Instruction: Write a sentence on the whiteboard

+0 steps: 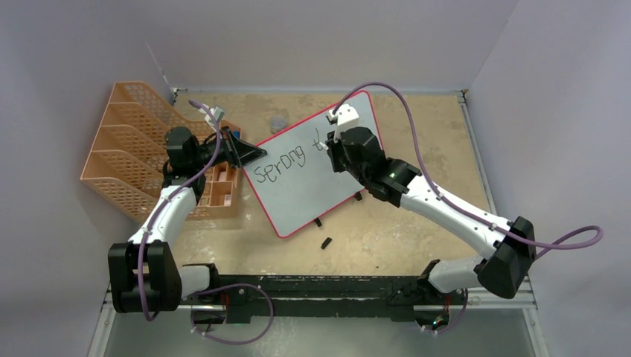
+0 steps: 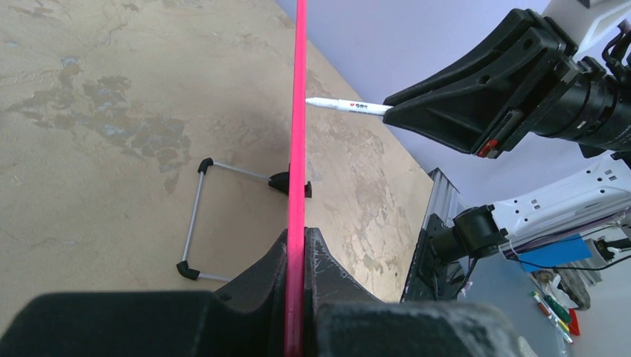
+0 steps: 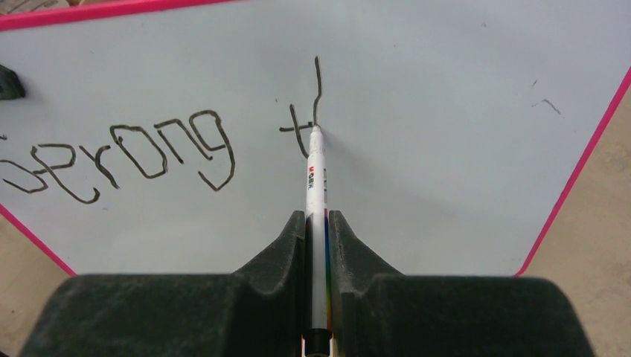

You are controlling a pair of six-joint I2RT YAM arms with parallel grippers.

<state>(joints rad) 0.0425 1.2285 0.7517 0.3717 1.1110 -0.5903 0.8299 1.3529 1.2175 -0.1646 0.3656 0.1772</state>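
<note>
The tan bench (image 1: 417, 223) carries the whiteboard (image 1: 305, 201) at its middle, turned on a slant, its red frame running from the far right corner down to the near left. An orange mesh rack (image 1: 126, 156) stands at the far left, just beside the board's left corner. The left tool (image 2: 298, 249) is clamped on the board's red edge at that corner, a finger on each face. The right tool (image 3: 318, 223) is clamped on a white marker (image 3: 316, 178) over the board's upper half, the tip touching the surface. The sentence (image 3: 149, 152) so far reads roughly "Serong t" plus one tall stroke, with the tip at that stroke's foot. A wire foot (image 2: 195, 216) rests on the bench behind the board. A small black piece (image 1: 326, 242) lies near the board's near edge.
</note>
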